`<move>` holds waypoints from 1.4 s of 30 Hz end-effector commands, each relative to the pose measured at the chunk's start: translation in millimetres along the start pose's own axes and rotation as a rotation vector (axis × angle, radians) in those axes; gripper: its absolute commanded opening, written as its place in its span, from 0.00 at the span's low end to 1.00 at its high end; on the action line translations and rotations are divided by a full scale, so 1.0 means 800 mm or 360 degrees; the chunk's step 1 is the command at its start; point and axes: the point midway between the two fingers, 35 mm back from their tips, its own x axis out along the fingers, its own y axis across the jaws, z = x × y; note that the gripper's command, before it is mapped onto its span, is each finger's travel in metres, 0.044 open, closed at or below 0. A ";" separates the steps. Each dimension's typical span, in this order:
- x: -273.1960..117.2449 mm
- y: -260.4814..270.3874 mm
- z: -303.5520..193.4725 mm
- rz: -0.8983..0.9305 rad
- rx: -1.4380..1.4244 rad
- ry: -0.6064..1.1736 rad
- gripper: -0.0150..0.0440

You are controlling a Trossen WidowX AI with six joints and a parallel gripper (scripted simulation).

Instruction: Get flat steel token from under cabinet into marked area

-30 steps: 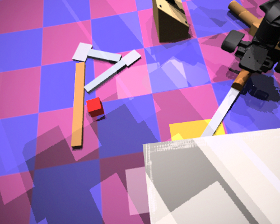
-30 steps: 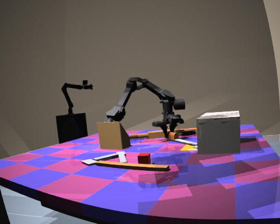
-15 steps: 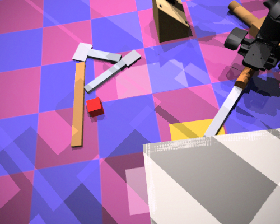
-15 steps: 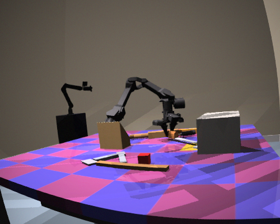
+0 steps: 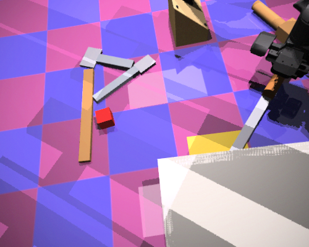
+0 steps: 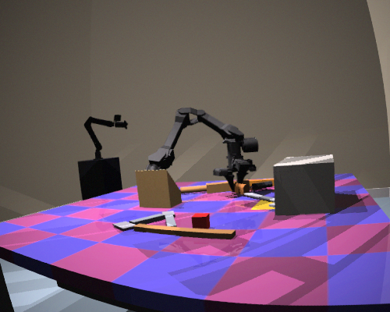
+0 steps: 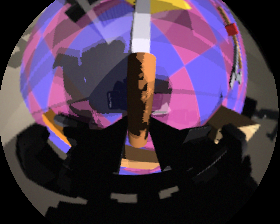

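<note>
My gripper (image 5: 275,78) (image 6: 239,189) (image 7: 138,118) is shut on the orange-brown handle of a tool with a long flat grey blade (image 5: 253,121) (image 6: 255,197) (image 7: 141,30). The blade slants down from the handle across the yellow marked area (image 5: 207,143) (image 6: 260,204) (image 7: 175,4) toward the cabinet (image 5: 228,197) (image 6: 304,189). The cabinet's top hides the blade's far end in the top view, and its side hides it in the exterior view. The steel token and the vent slots are not visible in any view.
A red cube (image 5: 104,116) (image 6: 200,221) (image 7: 231,29) lies beside a flat wooden strip (image 5: 86,120) (image 6: 183,231) and two grey pieces with wider ends (image 5: 115,61) (image 5: 118,83). A tan wedge block (image 5: 186,29) (image 6: 154,189) stands farther back. A wooden piece with a round handle (image 5: 267,14) (image 6: 193,189) lies behind my gripper.
</note>
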 end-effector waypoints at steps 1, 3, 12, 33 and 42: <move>0.000 0.000 0.000 0.0000 0.0000 0.0000 0.59; 0.000 0.000 -0.001 0.0001 -0.0002 0.0001 0.59; 0.008 0.001 0.001 0.0011 -0.0003 -0.0034 0.71; 0.015 0.004 -0.001 0.0021 -0.0014 -0.0029 0.53; 0.015 0.004 -0.001 0.0021 -0.0014 -0.0029 0.40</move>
